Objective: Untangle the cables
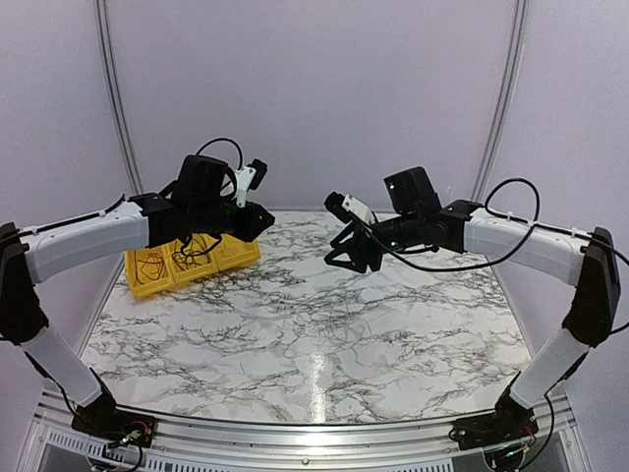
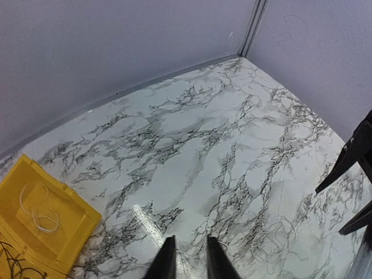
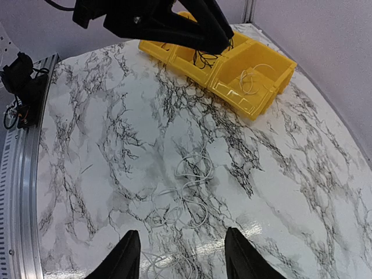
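Loose tangle of thin pale cables [image 3: 190,186] on the middle of the white marbled counter [image 3: 87,145], more coils in the yellow plastic three-compartment bin [image 3: 250,87] far left; left pincer [image 2: 189,264] narrowly parted, right pincer [image 3: 183,256] wide apart, both empty.

The right claw [image 3: 182,258] gapes above pale cables [image 3: 192,177] loose on the marble table [image 3: 104,145].

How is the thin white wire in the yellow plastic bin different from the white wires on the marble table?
The thin white wire lies in the yellow plastic bin, in its end compartment, as one small coil. The white wires sprawl over the bare marble table in several overlapping loops. Both are thin and pale.
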Controlling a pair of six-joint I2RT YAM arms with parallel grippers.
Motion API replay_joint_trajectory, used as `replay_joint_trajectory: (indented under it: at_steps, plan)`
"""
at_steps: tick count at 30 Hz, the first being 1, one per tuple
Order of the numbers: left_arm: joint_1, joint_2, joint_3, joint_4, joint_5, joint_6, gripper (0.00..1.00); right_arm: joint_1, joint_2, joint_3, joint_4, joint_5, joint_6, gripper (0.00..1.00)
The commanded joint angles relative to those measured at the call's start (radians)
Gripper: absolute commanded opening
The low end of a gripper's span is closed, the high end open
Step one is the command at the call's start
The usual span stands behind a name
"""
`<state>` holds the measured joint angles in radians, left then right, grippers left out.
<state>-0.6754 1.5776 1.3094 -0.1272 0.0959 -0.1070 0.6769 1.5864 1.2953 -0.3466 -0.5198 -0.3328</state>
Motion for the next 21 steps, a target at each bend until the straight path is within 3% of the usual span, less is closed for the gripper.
replay_joint_trajectory:
  at_steps: [1,6,11,19,21]
  plan:
    - [0.012,0.081,-0.022,-0.082,-0.046,-0.077,0.33,0.016,0.045,0.039,0.05,-0.02,0.076,0.5]
    - [0.013,0.21,-0.021,-0.112,-0.011,-0.054,0.4,0.015,0.063,0.016,0.065,-0.003,0.092,0.5]
    - [0.013,0.349,0.025,-0.129,0.029,0.117,0.42,0.017,0.046,0.002,0.064,0.011,0.093,0.5]
    - [0.014,0.491,0.084,-0.189,0.037,0.238,0.35,0.017,0.009,-0.046,0.065,0.035,0.078,0.5]
    - [0.015,0.511,0.094,-0.185,0.034,0.235,0.29,0.016,0.006,-0.05,0.064,0.04,0.073,0.5]
